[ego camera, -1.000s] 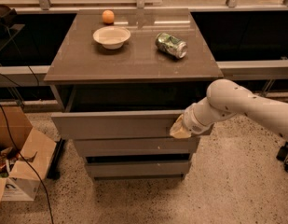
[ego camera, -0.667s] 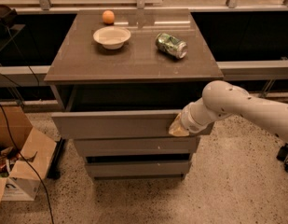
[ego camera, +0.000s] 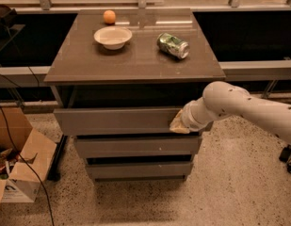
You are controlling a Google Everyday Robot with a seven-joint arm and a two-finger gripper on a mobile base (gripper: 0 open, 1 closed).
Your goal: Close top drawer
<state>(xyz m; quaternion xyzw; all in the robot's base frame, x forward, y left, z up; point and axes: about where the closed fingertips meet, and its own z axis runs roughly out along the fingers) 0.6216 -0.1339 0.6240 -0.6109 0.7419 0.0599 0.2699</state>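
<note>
The top drawer is a wide grey, handle-less front under the cabinet's top, standing out a short way from the cabinet with a dark gap above it. My gripper is at the end of the white arm that comes in from the right, and it presses against the right part of this drawer's front. Two shallower grey drawer fronts sit below it.
On the cabinet top are a white bowl, an orange and a lying green can. An open cardboard box with cables stands on the floor at the left. A rail runs behind the cabinet.
The arm and gripper have moved left and toward the cabinet against the drawer front. The top drawer has gone in a little.
</note>
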